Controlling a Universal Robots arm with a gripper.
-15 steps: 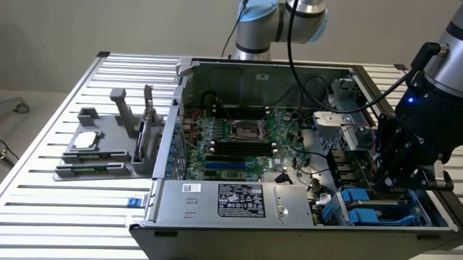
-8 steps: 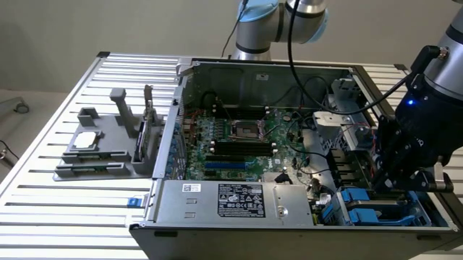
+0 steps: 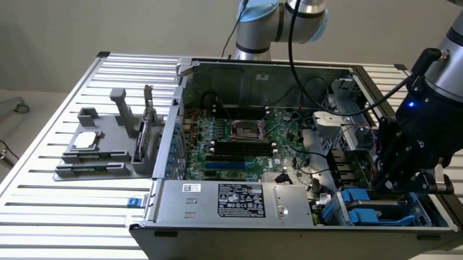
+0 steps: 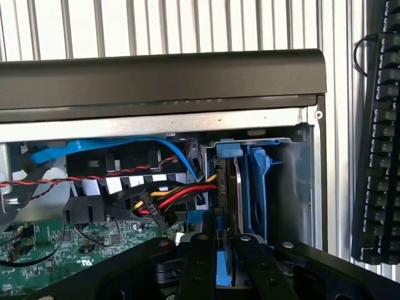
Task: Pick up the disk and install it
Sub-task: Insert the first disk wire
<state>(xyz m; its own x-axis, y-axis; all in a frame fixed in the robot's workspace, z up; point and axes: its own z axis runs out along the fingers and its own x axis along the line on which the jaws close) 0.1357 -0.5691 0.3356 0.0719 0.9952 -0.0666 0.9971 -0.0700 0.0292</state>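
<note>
The gripper [image 4: 217, 265] clenched the disk [image 4: 222, 275] by its blue rails — edge-on, lined up over the case's [image 3: 289, 230] corner bay [image 3: 376, 208].

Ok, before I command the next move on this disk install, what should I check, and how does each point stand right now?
1. Pincer shut on the disk: ok, a blue rail sits between its fingers.
2. Disk upright at the drive bay in the case corner: ok.
3. Disk fully seated: cannot tell.
4. Red, yellow and black cable bundle out of the bay: ok, it ends just beside it.
5. Cable bundle touching the disk: cannot tell.
</note>
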